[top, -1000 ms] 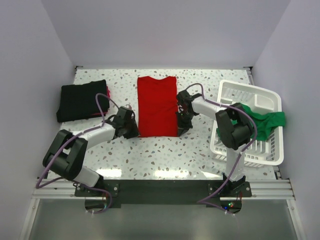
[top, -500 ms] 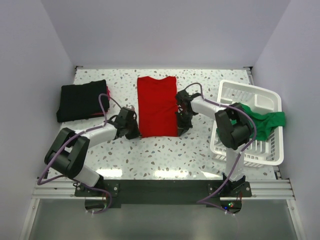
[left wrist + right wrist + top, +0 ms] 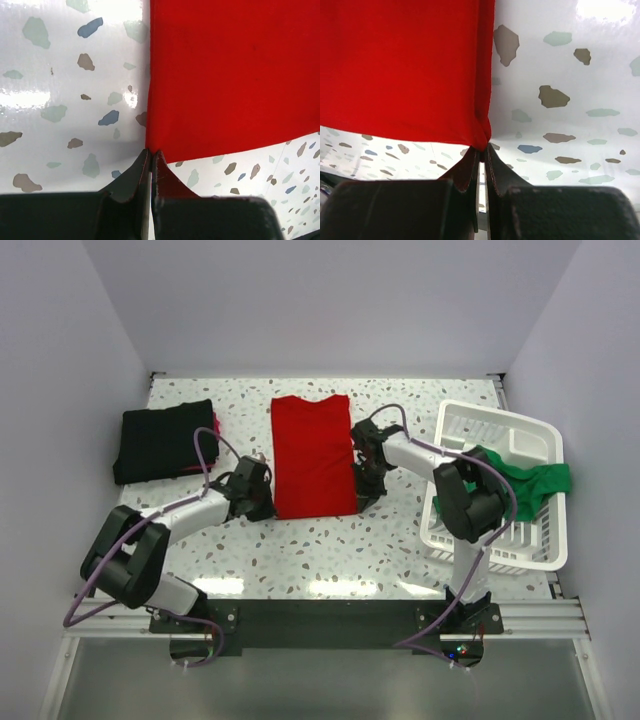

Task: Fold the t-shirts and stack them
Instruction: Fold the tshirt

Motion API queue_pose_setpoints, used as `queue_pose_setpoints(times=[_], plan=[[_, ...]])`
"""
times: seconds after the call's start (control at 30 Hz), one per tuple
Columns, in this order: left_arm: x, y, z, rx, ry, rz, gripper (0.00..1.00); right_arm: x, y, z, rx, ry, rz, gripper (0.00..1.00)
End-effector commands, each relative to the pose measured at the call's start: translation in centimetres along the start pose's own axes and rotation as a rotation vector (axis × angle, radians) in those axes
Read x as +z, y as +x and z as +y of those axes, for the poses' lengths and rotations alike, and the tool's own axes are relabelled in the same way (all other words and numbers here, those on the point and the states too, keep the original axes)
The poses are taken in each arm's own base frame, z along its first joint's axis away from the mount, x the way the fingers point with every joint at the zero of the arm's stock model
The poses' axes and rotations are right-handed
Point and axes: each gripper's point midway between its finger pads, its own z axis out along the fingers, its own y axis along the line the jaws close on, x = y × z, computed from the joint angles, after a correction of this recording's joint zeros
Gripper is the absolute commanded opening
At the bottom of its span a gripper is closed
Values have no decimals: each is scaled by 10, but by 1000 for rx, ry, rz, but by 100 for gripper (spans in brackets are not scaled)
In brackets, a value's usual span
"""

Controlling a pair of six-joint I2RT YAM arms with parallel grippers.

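Red t-shirt (image 3: 313, 455) pinched at near corners by low, inward-reaching left end effector (image 3: 151, 151) and right end effector (image 3: 483, 148).

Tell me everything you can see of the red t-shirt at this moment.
The red t-shirt is plain bright red soft cloth, folded lengthwise into a narrow rectangle, sleeves tucked in. It lies flat on the speckled table, collar end far from the arm bases. The left claw is shut on its near left corner, the right claw on its near right corner.
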Motion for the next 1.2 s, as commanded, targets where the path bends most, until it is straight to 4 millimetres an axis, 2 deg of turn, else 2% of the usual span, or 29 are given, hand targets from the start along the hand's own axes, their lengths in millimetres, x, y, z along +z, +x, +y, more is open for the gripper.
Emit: queue_pose_setpoints(times=[0.0,0.17,0.37,0.6,0.67,0.83,1.0,1.07,1.17], plan=[[-10,4,5,40,-17,-6,0,-24,6,2,-21,5,-37,0],[-24,8,8,47,-24,4,0,-40,23,7,-49,-2,-52,0],[-50,21,3,57,8,50,0,-53,56,4,-63,3,-43,0],[-98,29,-9,62,80,57,0,-75,92,4,-65,6,-59,0],[-109,37,-9,54,85,78,0,-86,103,4,-69,-2,-73,0],[-142,47,-22,36,162,76,0,-113,120,4,-44,-12,-109,0],[-183,26,-41,10,223,-4,0,-150,113,10,-40,-36,-196,0],[-192,14,-48,21,231,-40,0,-159,106,13,-44,-32,-221,0],[-192,3,-53,38,236,-72,0,-161,92,15,-40,-15,-266,0]])
